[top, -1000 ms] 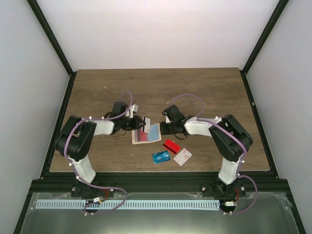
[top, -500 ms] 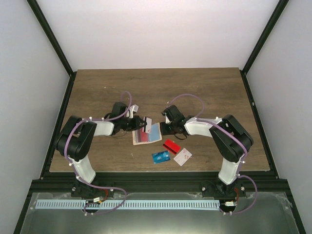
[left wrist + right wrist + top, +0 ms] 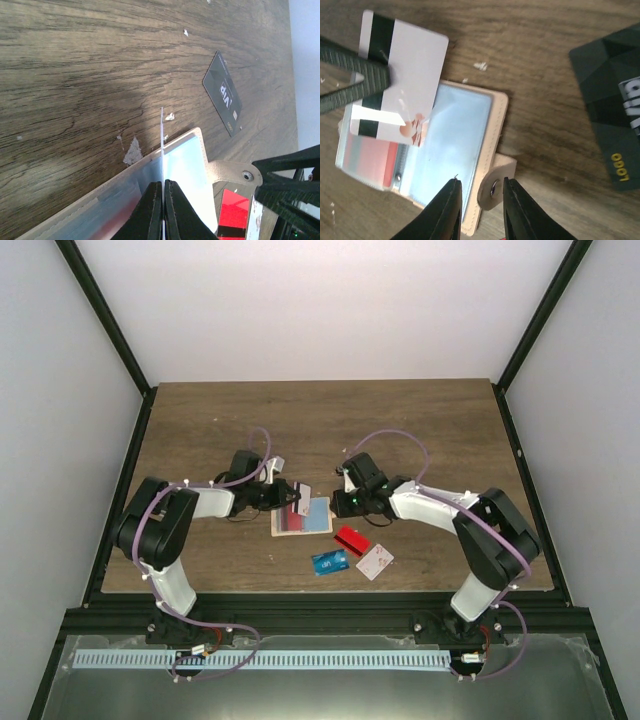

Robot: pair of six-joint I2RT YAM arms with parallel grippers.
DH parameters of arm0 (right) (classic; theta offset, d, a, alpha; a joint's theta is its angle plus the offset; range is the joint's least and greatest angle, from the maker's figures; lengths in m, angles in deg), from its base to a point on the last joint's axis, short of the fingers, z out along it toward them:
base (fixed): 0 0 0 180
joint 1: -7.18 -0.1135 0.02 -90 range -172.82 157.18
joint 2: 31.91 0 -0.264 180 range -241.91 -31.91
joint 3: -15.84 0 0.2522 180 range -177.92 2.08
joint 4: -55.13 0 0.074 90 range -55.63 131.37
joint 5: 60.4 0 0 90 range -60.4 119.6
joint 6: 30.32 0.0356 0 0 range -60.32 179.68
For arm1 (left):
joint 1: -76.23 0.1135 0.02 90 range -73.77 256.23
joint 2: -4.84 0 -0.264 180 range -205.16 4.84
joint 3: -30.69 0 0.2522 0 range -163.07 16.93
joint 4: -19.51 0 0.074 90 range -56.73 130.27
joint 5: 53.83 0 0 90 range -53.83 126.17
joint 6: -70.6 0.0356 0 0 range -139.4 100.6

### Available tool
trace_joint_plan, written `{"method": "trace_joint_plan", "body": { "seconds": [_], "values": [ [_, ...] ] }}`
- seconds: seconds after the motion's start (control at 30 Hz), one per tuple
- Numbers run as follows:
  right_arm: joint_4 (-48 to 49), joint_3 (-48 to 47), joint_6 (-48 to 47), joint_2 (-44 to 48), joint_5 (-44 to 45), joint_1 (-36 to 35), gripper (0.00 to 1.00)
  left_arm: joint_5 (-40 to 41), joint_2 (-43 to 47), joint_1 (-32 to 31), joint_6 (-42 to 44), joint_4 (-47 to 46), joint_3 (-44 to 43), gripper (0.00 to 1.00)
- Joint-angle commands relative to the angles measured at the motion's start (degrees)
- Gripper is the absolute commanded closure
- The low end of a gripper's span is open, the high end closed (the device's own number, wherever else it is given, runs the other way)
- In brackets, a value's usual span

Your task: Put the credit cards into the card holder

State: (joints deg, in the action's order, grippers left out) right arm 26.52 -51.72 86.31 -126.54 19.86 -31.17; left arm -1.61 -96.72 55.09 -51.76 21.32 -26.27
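Card holder [image 3: 455,145], lying flat on the counter [image 3: 535,65] at frame centre. A white, black-striped card [image 3: 415,65] is clamped in the left gripper [image 3: 163,182] over the holder's upper edge. The right gripper [image 3: 481,182] is held with jaws parted astride the holder's snap tab [image 3: 497,167]. A black card [image 3: 610,100] is seen at right.

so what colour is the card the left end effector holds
White card with a black stripe, clearest in the right wrist view.
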Motion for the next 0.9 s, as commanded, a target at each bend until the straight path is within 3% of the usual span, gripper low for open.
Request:
{"method": "trace_joint_plan", "body": {
  "seconds": [0.0, 0.2, 0.4, 0.87],
  "values": [
    [3.1, 2.2, -0.4, 0.1, -7.2, -0.1, 0.76, 0.2, -1.2, 0.0, 1.6, 0.3, -1.4, 0.96],
    [6.1, 3.0, -0.2, -3.3, -9.8, -0.2, 0.83, 0.0, -1.7, 0.0, 1.8, 0.3, -1.8, 0.96],
    [5.7, 3.3, -0.1, -6.7, -5.6, -0.1, 0.91, 0.0, -1.8, -0.1, 2.0, 0.8, -2.1, 0.96],
    [7.3, 5.6, 0.9, -8.5, -6.0, -0.2, 0.98, 0.3, -2.1, -1.1, -3.1, -3.4, 0.9, 0.96]
  ]
}}
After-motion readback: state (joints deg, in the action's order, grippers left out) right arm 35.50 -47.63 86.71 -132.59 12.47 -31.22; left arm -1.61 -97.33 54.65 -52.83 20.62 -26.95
